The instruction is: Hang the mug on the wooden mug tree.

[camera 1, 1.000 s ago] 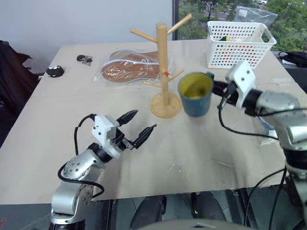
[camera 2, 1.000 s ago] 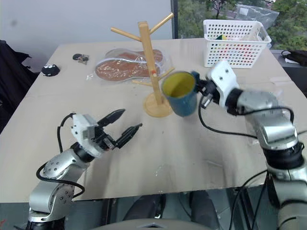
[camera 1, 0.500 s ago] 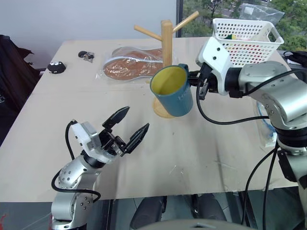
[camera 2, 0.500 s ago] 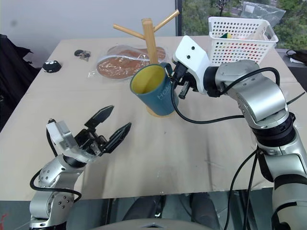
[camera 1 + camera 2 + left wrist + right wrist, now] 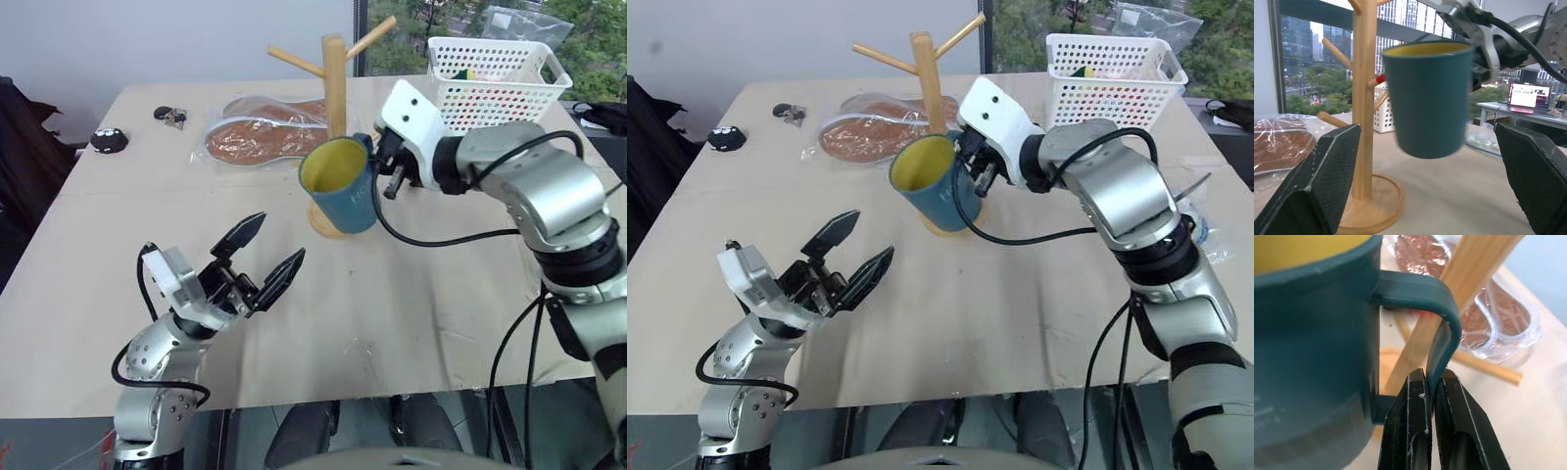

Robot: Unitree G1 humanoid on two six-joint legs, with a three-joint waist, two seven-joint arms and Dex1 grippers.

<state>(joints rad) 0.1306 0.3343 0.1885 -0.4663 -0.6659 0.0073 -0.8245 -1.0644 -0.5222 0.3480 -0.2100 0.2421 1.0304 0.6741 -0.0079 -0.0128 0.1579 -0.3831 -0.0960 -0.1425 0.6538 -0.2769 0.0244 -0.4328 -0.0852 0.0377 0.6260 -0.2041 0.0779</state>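
Tan board is covering the desk (image 5: 411, 294), the largest thing here, and it is carrying everything else. At its far right corner the white plastic basket (image 5: 490, 83) is sitting, with a clear bag of brown insoles (image 5: 260, 137) lying to the left of the wooden mug tree (image 5: 335, 127), and a set of keys (image 5: 171, 117) and a small black object (image 5: 108, 140) resting near the far left edge.

The wooden mug tree is standing upright on its round base toward the middle of the far side, and none of the pegs in view is carrying anything.

The mug (image 5: 341, 184), teal with a yellow inside, is hanging in the air just in front of the tree's post, clear of the desk, with its mouth tipped toward the camera. Its loop handle (image 5: 1435, 318) is facing the tree, and the post is showing through and behind the loop in the right wrist view, but no peg is passing through it yet.

The right hand (image 5: 1432, 396) is clamping its two black fingers together on the outer strip of that handle. The left hand (image 5: 265, 257) is hovering low over the near desk with its fingers spread apart and nothing between them.

By my reading, the pickup and the carry are finished; what is remaining is threading the handle over a peg and letting go
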